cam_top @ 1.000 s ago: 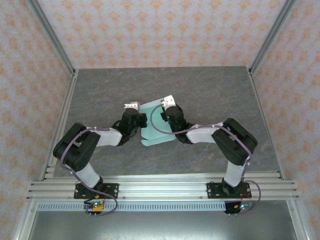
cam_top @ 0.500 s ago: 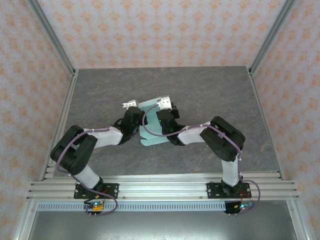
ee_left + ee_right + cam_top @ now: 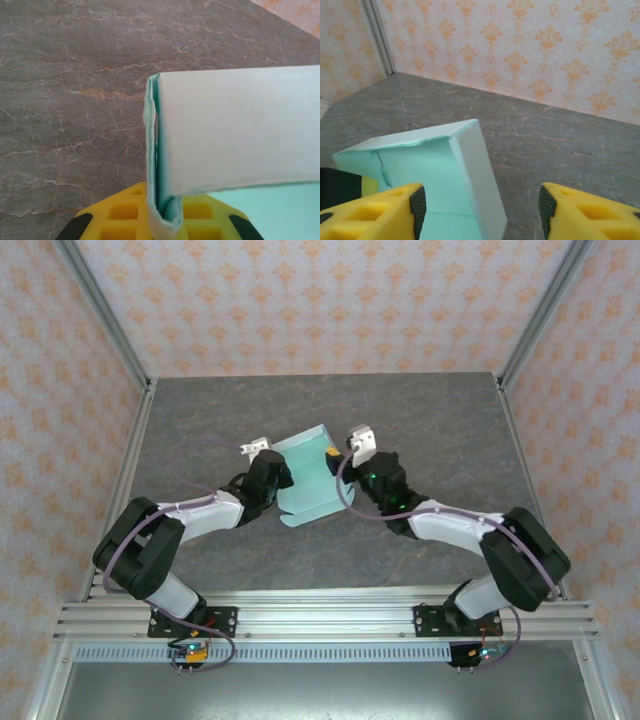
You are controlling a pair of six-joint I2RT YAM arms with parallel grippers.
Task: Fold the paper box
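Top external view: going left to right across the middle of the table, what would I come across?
Left arm → left gripper, clamped on the box's left edge → paper box → right gripper, jaws apart → right arm.

Over the table's (image 3: 430, 420) middle, the paper box (image 3: 308, 483) is between the left claw (image 3: 274, 480) and right claw (image 3: 340, 466).

**One camera overhead, one on each wrist**

The top view looks steeply down from above and behind the arm bases, far enough off to take in the whole table (image 3: 440, 420). The left wrist camera sits just behind the left gripper (image 3: 161, 216) and looks along its fingers, very near the paper box (image 3: 235, 145). The right wrist camera looks past the right gripper (image 3: 480, 210) toward the papered wall (image 3: 545, 40). All three views share the box.
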